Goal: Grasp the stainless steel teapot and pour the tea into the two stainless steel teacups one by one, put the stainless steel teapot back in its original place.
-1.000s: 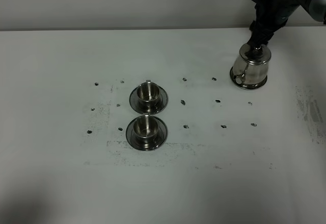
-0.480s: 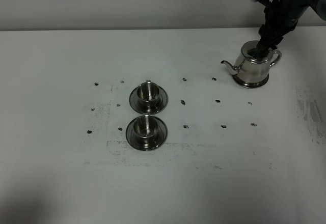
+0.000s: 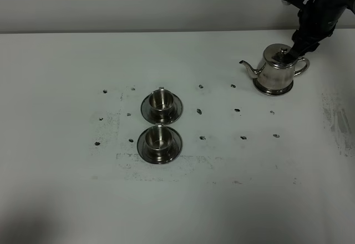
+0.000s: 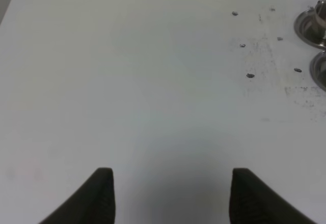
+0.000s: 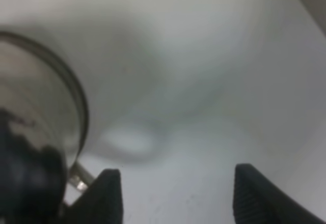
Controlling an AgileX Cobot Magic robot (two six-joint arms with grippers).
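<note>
Two stainless steel teacups: a farther teacup [image 3: 161, 101] and a nearer teacup [image 3: 159, 138] are counted, left of the middle of the table [image 3: 66, 188]; whether tea is in them cannot be told.
Two saucers: one is seen under the farther teacup [image 3: 145, 106] and one under the nearer [image 3: 141, 144], edge to edge, touching or nearly so.
One stainless steel teapot [image 3: 275, 75]: it is stood upright at the far right, lid on, spout turned toward the cups, well apart from them and held by nothing.
One coaster: it cannot be made out apart from the pot's base.
Right gripper [image 3: 289, 55]: the jaws are spread wide with nothing between them, just above the lid and loop handle; in the wrist view the pot's body [image 5: 41, 96] is seen beside one finger, outside the gap [image 5: 173, 193].
Left gripper [image 4: 170, 196]: the jaws are spread wide and empty over bare table.
Step in hand: work at the pot itself is judged, either grasp or release; which cannot be settled.
Next move: for a grasp, the loop handle must be brought between the fingers and clamped firmly; for a retreat, the pot must not be nudged.
</note>
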